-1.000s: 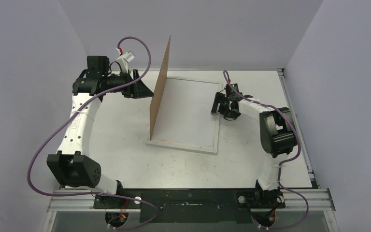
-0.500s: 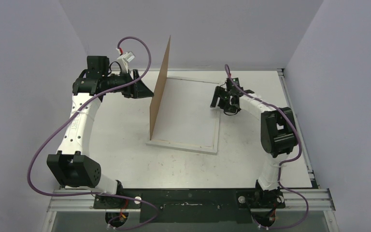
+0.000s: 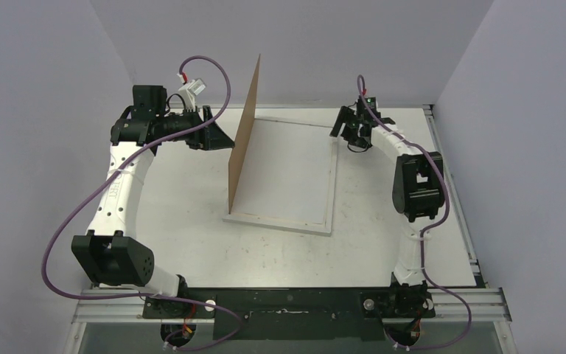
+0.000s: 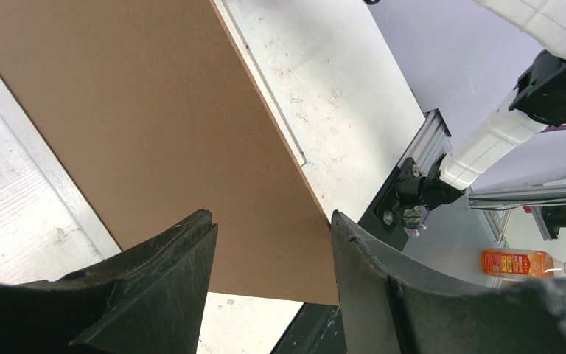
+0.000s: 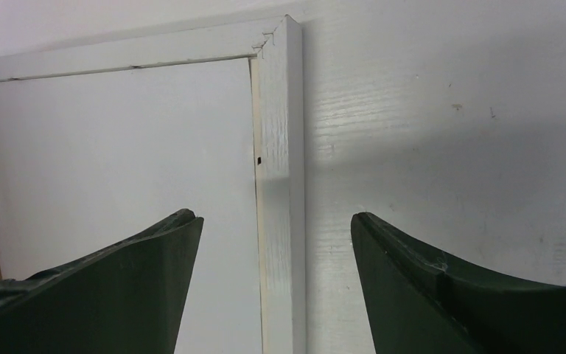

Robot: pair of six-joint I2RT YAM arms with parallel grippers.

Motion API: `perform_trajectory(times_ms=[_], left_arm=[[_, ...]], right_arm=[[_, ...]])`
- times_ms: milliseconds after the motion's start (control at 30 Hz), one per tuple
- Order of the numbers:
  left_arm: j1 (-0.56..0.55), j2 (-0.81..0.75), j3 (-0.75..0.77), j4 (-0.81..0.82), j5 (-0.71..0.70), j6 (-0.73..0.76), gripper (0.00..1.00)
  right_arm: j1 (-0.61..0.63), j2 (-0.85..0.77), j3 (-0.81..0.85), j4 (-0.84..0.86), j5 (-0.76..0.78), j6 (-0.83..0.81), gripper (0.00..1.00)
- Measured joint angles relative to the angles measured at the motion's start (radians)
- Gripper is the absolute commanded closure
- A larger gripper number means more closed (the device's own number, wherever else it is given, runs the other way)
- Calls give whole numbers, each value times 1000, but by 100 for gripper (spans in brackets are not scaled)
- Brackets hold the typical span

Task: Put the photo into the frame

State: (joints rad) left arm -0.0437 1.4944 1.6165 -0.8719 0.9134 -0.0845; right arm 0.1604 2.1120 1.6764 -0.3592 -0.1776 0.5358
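Right claw (image 5: 274, 218): jaws spread wide with nothing held; it hung low over the far right corner of the frame.
Left claw (image 4: 273, 225): jaws apart and clamped on nothing; its tips were right at the left face of the brown board, and whether they touched it could not be told.
Frame (image 3: 332, 184): white, lying flat in the middle of the counter; its right rail ran under the gap between the right claw's jaws, with the mitred corner just ahead of the fingertips.
White panel (image 3: 287, 169): plain surface filling the frame's opening; what it was could not be told.
Brown board (image 3: 245, 140): upright on edge along the frame's left rail, between the left claw and the frame's opening.
Open room: bare counter (image 3: 191, 243) lay in front of the frame and to its left; on its right a narrower strip ran to the aluminium rail (image 3: 466, 243).
Edges: the left wall (image 3: 37, 88), back wall (image 3: 302, 44) and right wall (image 3: 530, 110) closed in the counter; the frame's far rail lay near the back wall.
In the way: the board shut the left claw off from the frame's inside; the right arm's elbow (image 3: 416, 184) stood over the strip right of the frame.
Beyond the counter: an orange bottle (image 4: 519, 262), seen from the left wrist.
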Motion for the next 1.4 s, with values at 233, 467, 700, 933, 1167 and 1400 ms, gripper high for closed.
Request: perform_trajectory(times_ms=[233, 467, 700, 933, 1167, 1400], left_arm=[[0, 0, 0, 0, 0, 0, 45], [0, 0, 0, 0, 1, 0, 45], [0, 0, 0, 0, 2, 0, 45], [0, 0, 0, 0, 2, 0, 45], [0, 0, 0, 0, 2, 0, 45], [0, 0, 0, 0, 2, 0, 45]], right_arm=[[3, 101, 42, 0, -13, 0, 30], [3, 128, 62, 8, -15, 5, 34], [3, 143, 101, 29, -20, 12, 40], [2, 184, 104, 40, -25, 15, 43], [-4, 187, 104, 45, -34, 27, 54], [-7, 187, 104, 53, -42, 37, 55]])
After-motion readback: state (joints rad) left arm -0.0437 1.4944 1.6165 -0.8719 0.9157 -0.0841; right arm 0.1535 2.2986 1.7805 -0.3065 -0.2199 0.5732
